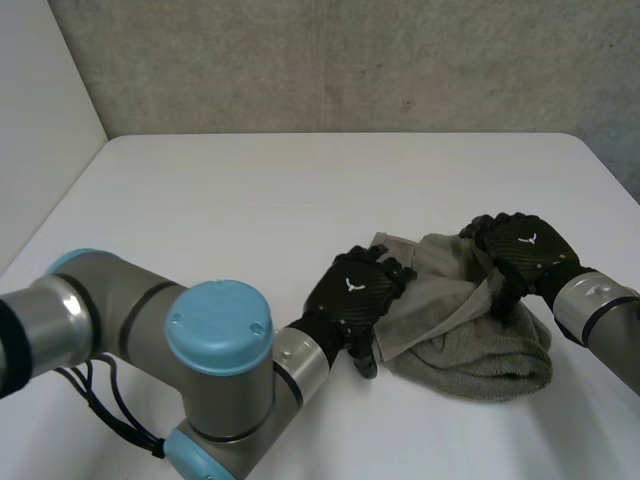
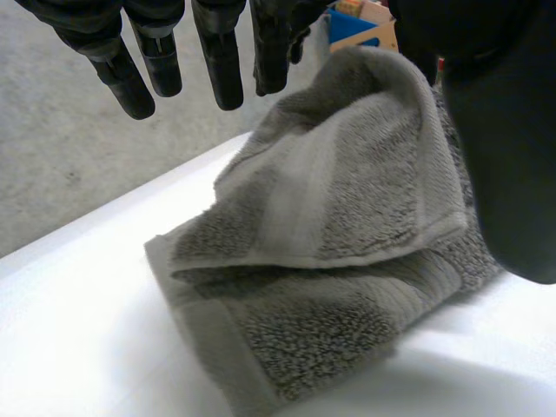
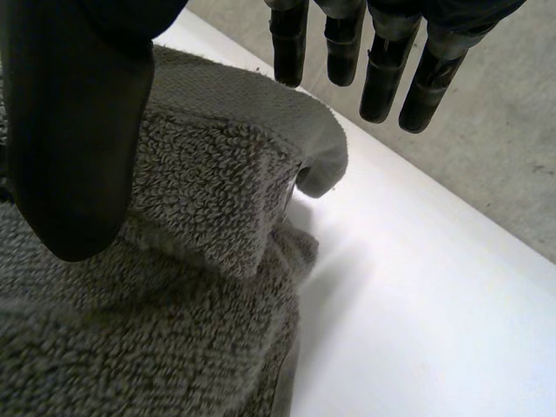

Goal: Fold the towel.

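A grey towel (image 1: pixel 470 345) lies bunched and partly folded on the white table (image 1: pixel 300 190), near its front right. My left hand (image 1: pixel 355 295) rests at the towel's left edge, and my right hand (image 1: pixel 525 250) sits over its far right part. From the left wrist, the fingers (image 2: pixel 221 61) are straight and clear of the towel (image 2: pixel 347 217), whose folded layers lie under the palm beside the thumb (image 2: pixel 512 156). In the right wrist view the fingers (image 3: pixel 382 69) are straight above the table and the thumb (image 3: pixel 78 130) hangs over the towel (image 3: pixel 174 261).
A grey wall (image 1: pixel 350 60) stands behind the table's far edge. The table's right edge runs close to my right arm (image 1: pixel 600 310). A blue and brown box (image 2: pixel 360 22) shows beyond the towel in the left wrist view.
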